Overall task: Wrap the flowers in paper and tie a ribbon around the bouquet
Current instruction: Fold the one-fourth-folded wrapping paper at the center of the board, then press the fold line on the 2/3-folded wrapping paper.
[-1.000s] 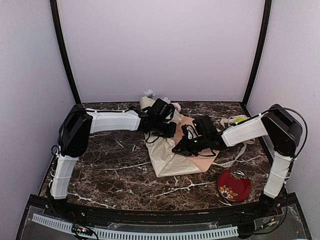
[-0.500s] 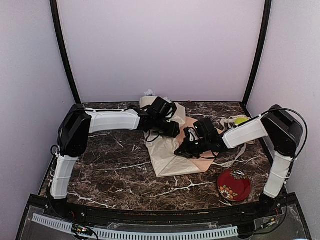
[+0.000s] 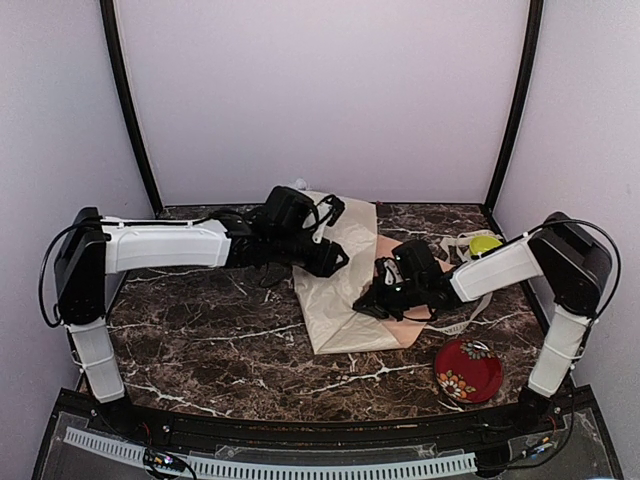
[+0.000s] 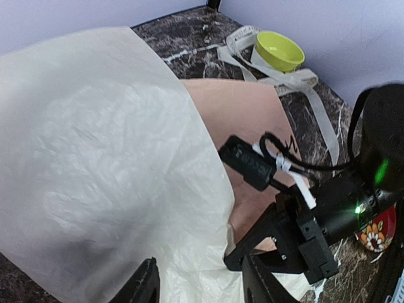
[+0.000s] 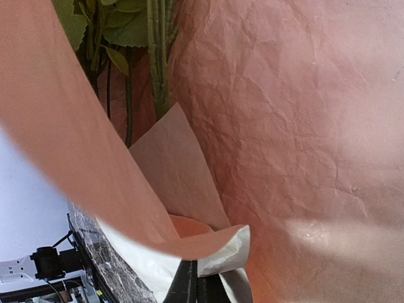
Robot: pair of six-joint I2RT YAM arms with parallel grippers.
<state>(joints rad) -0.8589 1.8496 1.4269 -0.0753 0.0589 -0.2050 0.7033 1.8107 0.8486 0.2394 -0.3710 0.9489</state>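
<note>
**Paper folded over the stems, ribbon not yet in use**

On the left, the left arm reaches across the worktop (image 3: 220, 330) to the middle. The left end effector (image 4: 201, 287) hangs well above the cream side of the paper (image 3: 335, 310) with its fingers apart and nothing between them. From there it looks ready either to press the flap down or to take a new hold on it.

In the middle, the paper lies partly folded. A cream flap is turned over towards the right, and the peach inner face shows beyond its edge. In the right wrist view the flowers (image 5: 154, 57) lie inside this fold, their green stems and leaves running under the arching sheet. That is probably why the flap is kept lifted, not flattened: it has to clear the stems before it can be rolled round them.

Just right of the flap edge, the right end effector (image 5: 201, 284) is closed tight on a turned-over corner of the paper. This hold stops the fold from springing open. The wrapping looks only partly done, since no cone shows yet.

Further right, the ribbon (image 4: 297, 79) lies in loose loops on the worktop, touching a lime-green bowl (image 4: 278, 50) and well apart from both end effectors, so tying has not begun. A red patterned plate (image 3: 468, 370) sits at the near right.
</note>
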